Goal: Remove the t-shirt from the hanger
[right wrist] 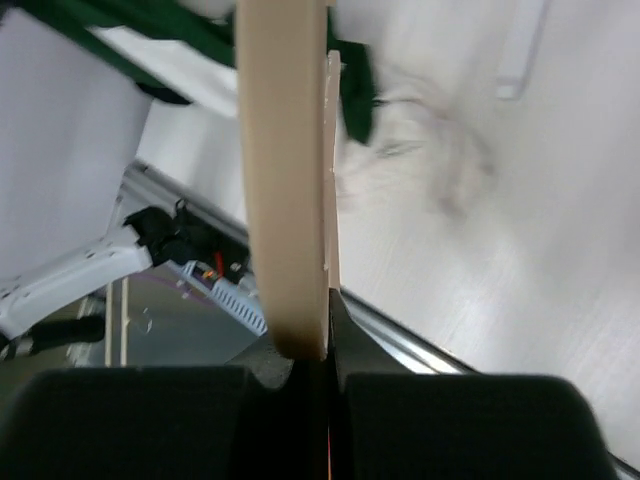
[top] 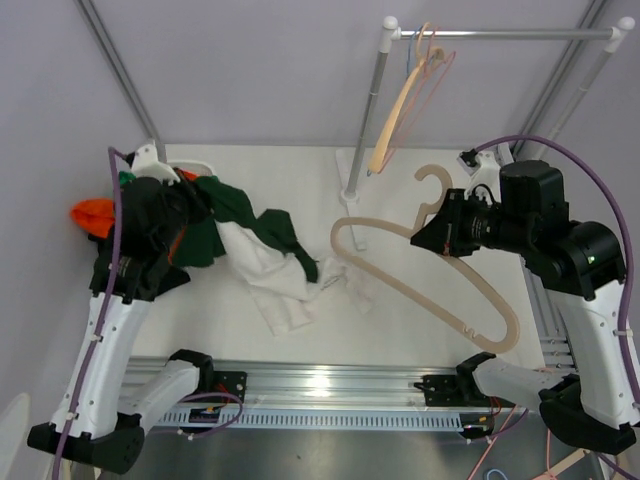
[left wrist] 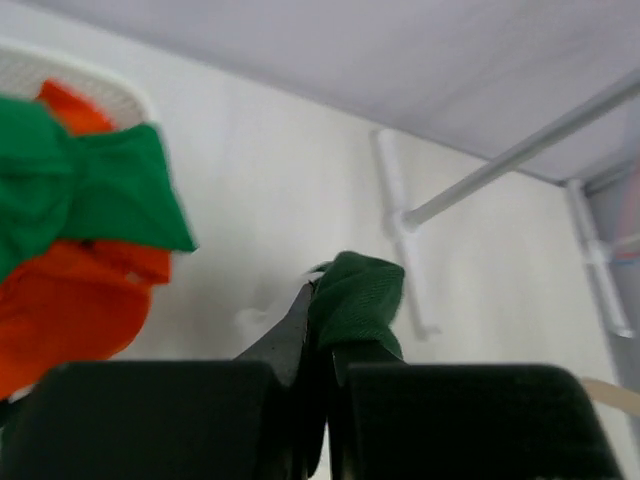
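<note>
1. Table (top: 290, 185): white top. The far middle and the near right corner are bare. The near edge meets a metal rail that carries both arm bases.

2. Garment rack (top: 500, 34): it stands at the far right. Its upright is set on the table behind the work area, and two spare hangers (top: 405, 100) hang from its left end.

3. T-shirt (top: 265, 250): green and white, bunched up. It trails from the far left down onto the table left of centre. No part is draped over the held hanger. Its right edge lies just beside the hanger's left end; contact cannot be judged.

4. Hanger (right wrist: 285, 180): beige and bare, tilted across the right half of the table. Its lower tip is near the right near edge.

5. Basket (top: 195, 160): white, at the far left corner, with an orange garment (top: 90, 212) in it.

6. Left gripper (left wrist: 318, 340): jaws pinched narrow on a fold of the shirt's green fabric, close to the basket.

7. Right gripper (right wrist: 322, 345): jaws clamped narrow on the hanger beside its hook, well apart from the rack upright.
</note>
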Robot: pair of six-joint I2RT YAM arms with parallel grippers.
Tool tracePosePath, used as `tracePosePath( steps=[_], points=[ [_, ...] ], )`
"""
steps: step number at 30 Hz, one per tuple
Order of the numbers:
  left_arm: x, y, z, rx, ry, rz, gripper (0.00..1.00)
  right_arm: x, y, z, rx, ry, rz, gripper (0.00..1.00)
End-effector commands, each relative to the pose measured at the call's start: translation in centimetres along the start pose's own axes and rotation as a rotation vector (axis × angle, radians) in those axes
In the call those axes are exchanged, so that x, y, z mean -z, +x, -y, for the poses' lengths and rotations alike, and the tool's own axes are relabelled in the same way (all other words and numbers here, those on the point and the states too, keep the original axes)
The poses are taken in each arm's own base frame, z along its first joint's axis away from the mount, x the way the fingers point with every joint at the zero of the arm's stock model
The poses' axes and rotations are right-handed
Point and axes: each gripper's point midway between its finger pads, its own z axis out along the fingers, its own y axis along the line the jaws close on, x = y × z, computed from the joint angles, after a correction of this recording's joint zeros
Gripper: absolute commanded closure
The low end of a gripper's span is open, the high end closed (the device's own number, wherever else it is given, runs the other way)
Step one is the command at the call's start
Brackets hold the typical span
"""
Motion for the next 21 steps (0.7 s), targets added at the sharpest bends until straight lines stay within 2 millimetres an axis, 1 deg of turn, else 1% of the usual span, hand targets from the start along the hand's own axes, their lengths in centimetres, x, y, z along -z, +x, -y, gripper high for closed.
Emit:
tracePosePath(
  steps=[1,2,3,4,5,6,7,8,9,10,11,12,13,14,15,16,17,18,19,20,21],
  points=[
    [2.0,-5.9,6.4,0.001,0.267,0.077,0.99,2.4,-3.3,2.8,0.027,0.196,0.198,1.00],
    [1.2,-5.1,8.5,-0.013,0.368,0.006,0.99,2.4,-3.4,3.8,0.018,0.250,0.202,1.00],
    [2.6,-8.0,10.6,-0.018,0.442,0.054,0.99,2.4,-3.5,4.7,0.015,0.298,0.201,1.00],
    [2.3,-8.1,11.6,-0.007,0.484,0.030,0.99,2.1,-3.5,6.5,0.003,0.393,0.184,1.00],
    [1.3,-8.9,12.8,-0.004,0.515,0.009,0.99,1.8,-3.5,7.2,0.001,0.430,0.174,1.00],
    [2.0,-10.2,14.1,-0.005,0.565,0.006,0.99,1.6,-3.4,7.9,-0.003,0.464,0.165,1.00],
    [1.6,-10.4,14.8,0.009,0.582,-0.014,0.99,1.3,-3.6,8.4,-0.005,0.488,0.164,1.00],
    [0.6,-11.6,15.8,0.009,0.608,-0.011,0.99,1.0,-3.6,9.4,-0.008,0.528,0.169,1.00],
    [0.5,-11.9,16.7,0.002,0.650,-0.021,0.99,0.9,-3.8,9.7,-0.012,0.542,0.181,1.00],
    [2.4,-15.2,18.4,-0.025,0.716,0.066,0.99,0.8,-4.6,9.8,-0.012,0.542,0.213,1.00],
    [2.0,-15.8,18.9,-0.036,0.729,0.072,0.99,1.0,-5.0,10.4,-0.016,0.570,0.235,1.00],
    [-1.3,-15.2,18.9,-0.032,0.710,0.026,0.99,1.3,-5.6,10.8,-0.025,0.593,0.266,1.00],
    [2.0,-19.7,19.9,-0.067,0.757,0.142,0.99,1.5,-6.6,11.1,-0.026,0.609,0.307,1.00],
    [1.2,-20.5,19.6,-0.065,0.748,0.147,0.99,1.8,-7.1,11.4,-0.024,0.630,0.332,1.00],
    [-1.6,-20.8,18.9,-0.020,0.718,0.123,0.99,2.4,-8.1,12.1,-0.018,0.668,0.383,1.00],
    [-0.2,-23.7,17.5,-0.017,0.717,0.198,0.99,2.6,-8.6,12.4,-0.018,0.684,0.406,1.00],
    [-0.1,-25.5,17.3,-0.012,0.753,0.263,0.99,2.6,-9.1,12.7,-0.015,0.699,0.421,1.00],
    [-1.1,-26.1,15.7,0.069,0.742,0.249,0.99,2.9,-10.0,13.0,-0.010,0.718,0.455,1.00],
    [-0.4,-28.0,13.4,0.079,0.705,0.311,0.99,3.1,-10.5,13.4,-0.012,0.734,0.473,1.00],
    [-0.3,-29.0,12.7,0.066,0.724,0.357,0.99,3.2,-11.0,13.7,-0.013,0.747,0.488,1.00],
    [0.3,-30.0,12.0,0.077,0.720,0.384,0.99,3.0,-11.9,13.9,-0.012,0.755,0.506,1.00]
  ],
)
